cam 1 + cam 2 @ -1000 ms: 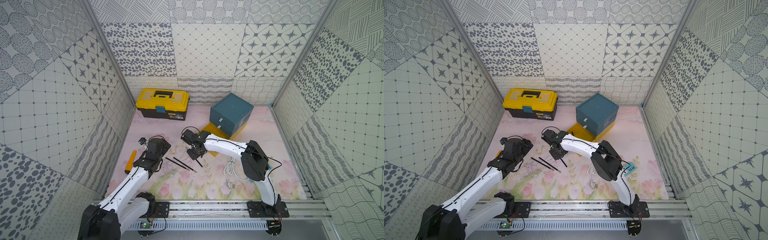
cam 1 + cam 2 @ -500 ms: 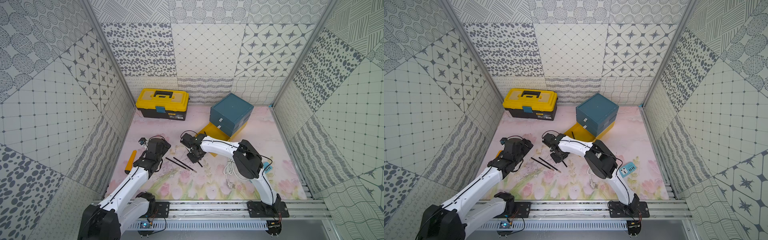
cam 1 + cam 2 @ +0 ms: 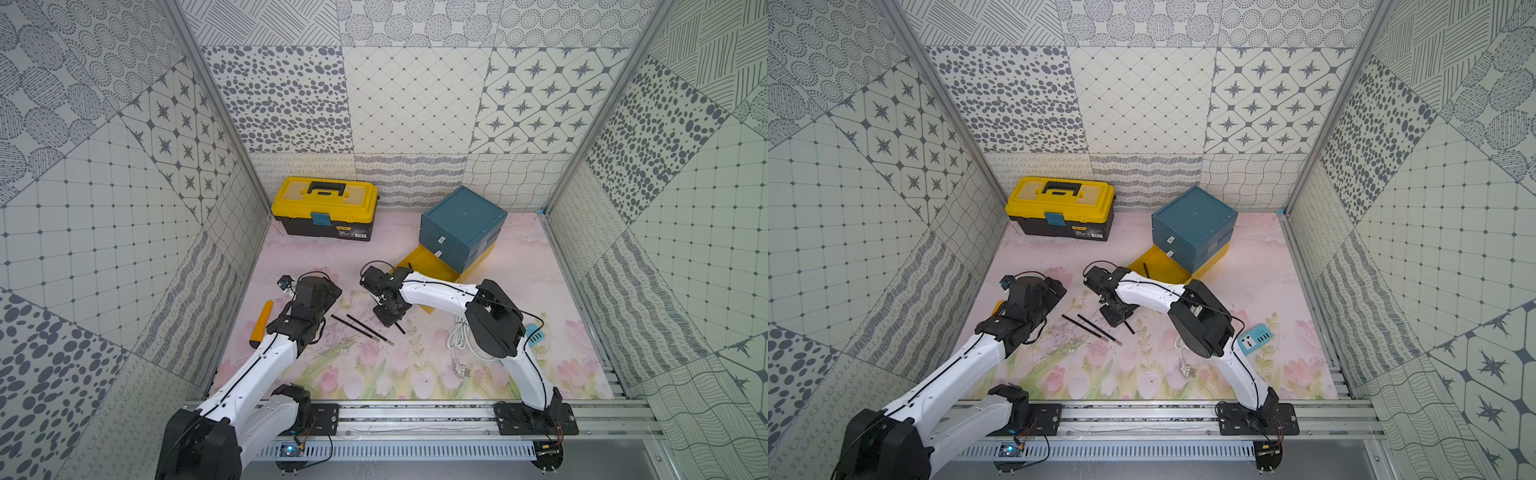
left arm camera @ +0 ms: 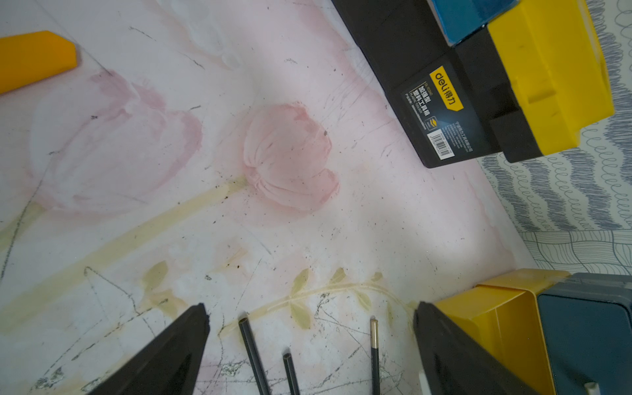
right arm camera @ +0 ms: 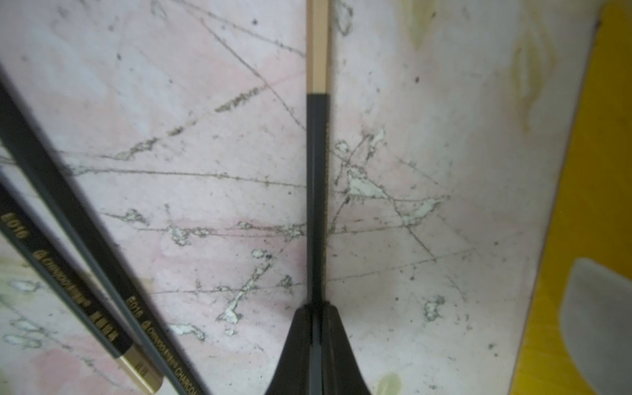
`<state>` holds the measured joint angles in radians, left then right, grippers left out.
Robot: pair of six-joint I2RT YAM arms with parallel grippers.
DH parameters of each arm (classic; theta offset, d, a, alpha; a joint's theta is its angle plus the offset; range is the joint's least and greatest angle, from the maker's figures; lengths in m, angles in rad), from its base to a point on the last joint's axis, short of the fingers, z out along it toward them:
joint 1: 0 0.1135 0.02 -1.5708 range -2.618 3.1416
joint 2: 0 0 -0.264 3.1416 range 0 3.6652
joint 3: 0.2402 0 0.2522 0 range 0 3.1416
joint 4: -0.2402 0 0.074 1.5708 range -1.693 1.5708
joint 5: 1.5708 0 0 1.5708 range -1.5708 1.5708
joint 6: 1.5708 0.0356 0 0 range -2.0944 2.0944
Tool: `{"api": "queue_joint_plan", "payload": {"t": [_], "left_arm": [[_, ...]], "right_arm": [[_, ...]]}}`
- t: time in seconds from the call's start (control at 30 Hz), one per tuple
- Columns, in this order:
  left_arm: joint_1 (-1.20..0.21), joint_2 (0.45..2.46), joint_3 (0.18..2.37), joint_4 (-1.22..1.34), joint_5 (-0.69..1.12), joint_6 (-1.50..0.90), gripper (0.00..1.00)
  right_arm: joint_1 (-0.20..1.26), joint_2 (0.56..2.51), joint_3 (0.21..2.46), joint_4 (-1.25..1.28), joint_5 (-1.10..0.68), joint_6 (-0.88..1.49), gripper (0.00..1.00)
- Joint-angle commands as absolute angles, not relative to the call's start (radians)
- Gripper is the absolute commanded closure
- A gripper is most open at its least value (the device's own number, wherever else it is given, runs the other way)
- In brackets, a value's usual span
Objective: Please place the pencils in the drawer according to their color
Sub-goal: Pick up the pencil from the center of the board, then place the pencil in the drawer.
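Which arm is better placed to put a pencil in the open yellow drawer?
Right: the right gripper holds a black pencil beside the yellow drawer; the left gripper is open, empty.

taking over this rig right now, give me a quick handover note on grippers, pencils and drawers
Left gripper: open, empty, over the floral mat by the loose pencils.
Right gripper: shut on a black pencil with a gold end, low at the mat.
Teal three-drawer chest: yellow bottom drawer pulled open, one dark pencil inside; both upper drawers shut.
Left to do: stow the held pencil, then the two black pencils lying on the mat.
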<state>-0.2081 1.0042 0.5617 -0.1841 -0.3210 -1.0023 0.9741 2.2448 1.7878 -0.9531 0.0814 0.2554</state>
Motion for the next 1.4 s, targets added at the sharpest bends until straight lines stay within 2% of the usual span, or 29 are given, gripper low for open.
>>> {"api": "queue_joint_plan", "payload": {"t": [0.0,0.73,1.37], "left_arm": [[-0.205,1.011,0.563,-0.17,-0.324,-1.01,0.01],[-0.204,1.042,0.568,-0.134,-0.299,-1.0,0.01],[-0.205,1.052,0.564,-0.117,-0.288,-0.998,0.01]], "right_arm": [[0.977,2.288,1.779,-0.944,0.064,0.264,1.0],[0.964,2.096,1.83,-0.945,0.135,0.222,1.0],[0.737,1.88,1.758,-0.941,0.215,0.176,1.0]]}}
